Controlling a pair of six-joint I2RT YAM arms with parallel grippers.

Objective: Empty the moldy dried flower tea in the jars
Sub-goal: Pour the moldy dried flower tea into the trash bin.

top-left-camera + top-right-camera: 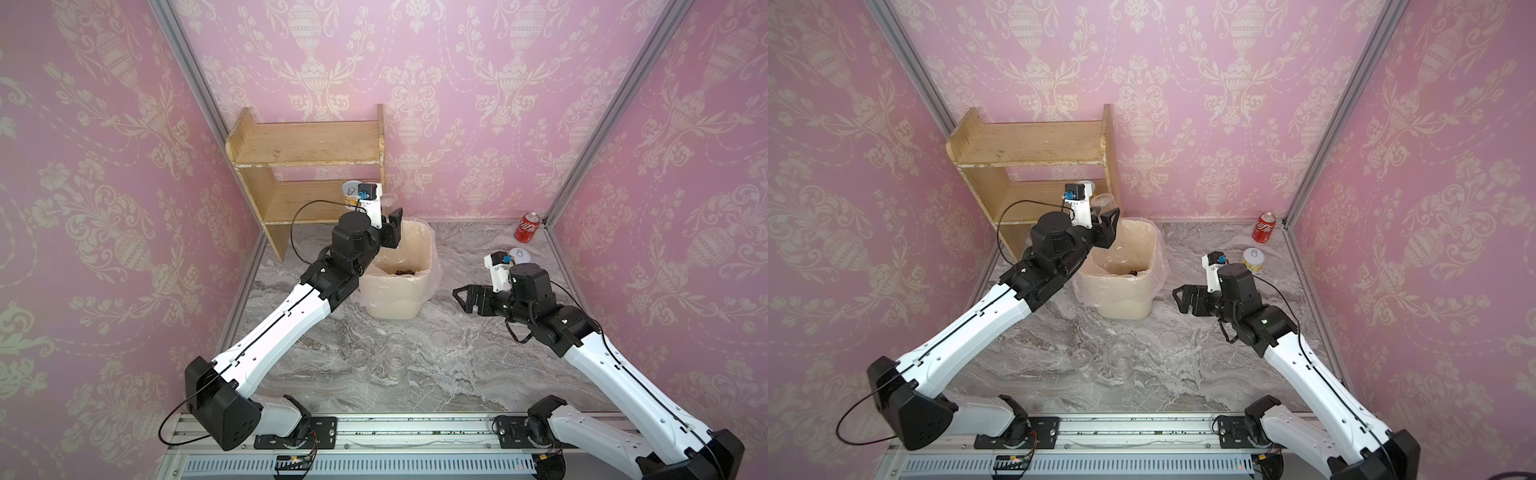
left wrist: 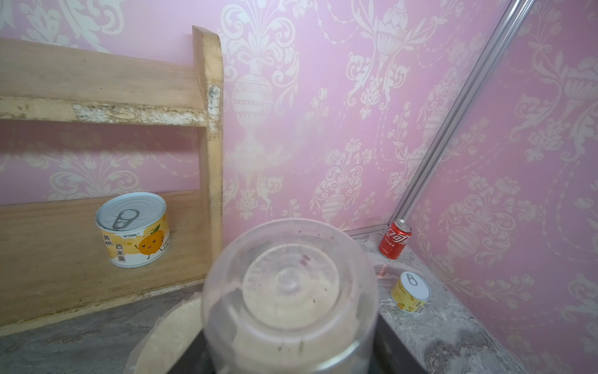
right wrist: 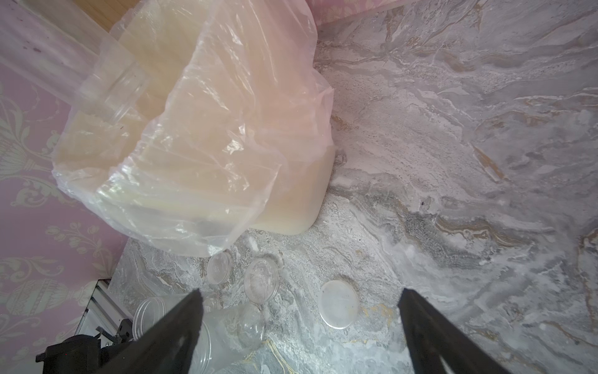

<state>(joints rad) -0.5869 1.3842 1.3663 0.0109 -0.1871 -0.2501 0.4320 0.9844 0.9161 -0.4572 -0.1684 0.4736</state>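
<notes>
Jars near front edge; left gripper clamps tall jar above bin rim; right gripper gapes.

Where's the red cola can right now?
In both top views the red cola can stands upright in the far right corner, just behind the yellow-white tin.

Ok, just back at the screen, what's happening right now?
The left gripper holds a clear jar upended over the lined bin, where dried tea lies in a dark heap. The jar looks almost empty. Two other jars stand open on the table, lids lying nearby. The right gripper hangs open beside the bin.
</notes>
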